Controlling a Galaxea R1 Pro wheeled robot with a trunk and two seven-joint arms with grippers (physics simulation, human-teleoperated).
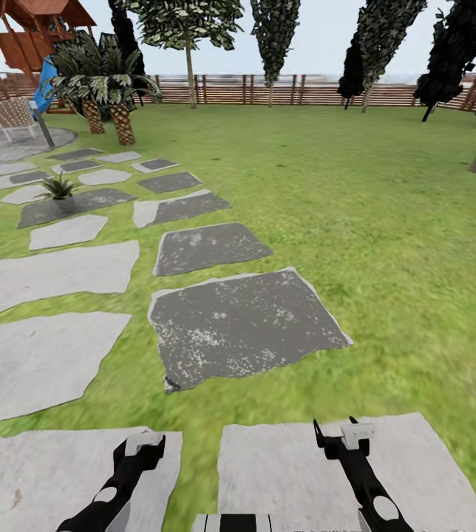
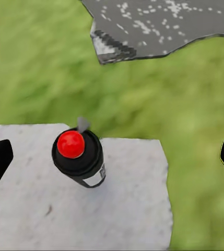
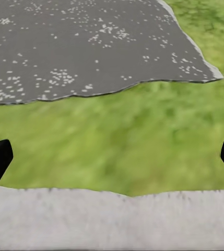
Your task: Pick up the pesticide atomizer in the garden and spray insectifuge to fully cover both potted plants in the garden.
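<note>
In the left wrist view a small spray bottle, which I take for the pesticide atomizer (image 2: 79, 157), stands on a pale stepping stone (image 2: 127, 209). It has a black body, a red round top, a grey nozzle tip and a white label. My left gripper (image 2: 113, 157) is open above it, one dark fingertip on each side and well clear of it. In the head view the left gripper (image 1: 143, 443) hangs low over the near pale stone (image 1: 38, 473). My right gripper (image 1: 344, 434) is open and empty over grass and a stone edge (image 3: 112, 219). The garden lawn (image 1: 356, 222) spreads ahead.
Grey stepping stones (image 1: 242, 325) lead away to the far left, towards a round patio (image 1: 9, 144). A small spiky plant in a grey pot (image 1: 60, 192) stands on a dark stone; I cannot tell whether it is one of the potted plants. Palms, trees and a brown fence (image 1: 282, 89) line the back.
</note>
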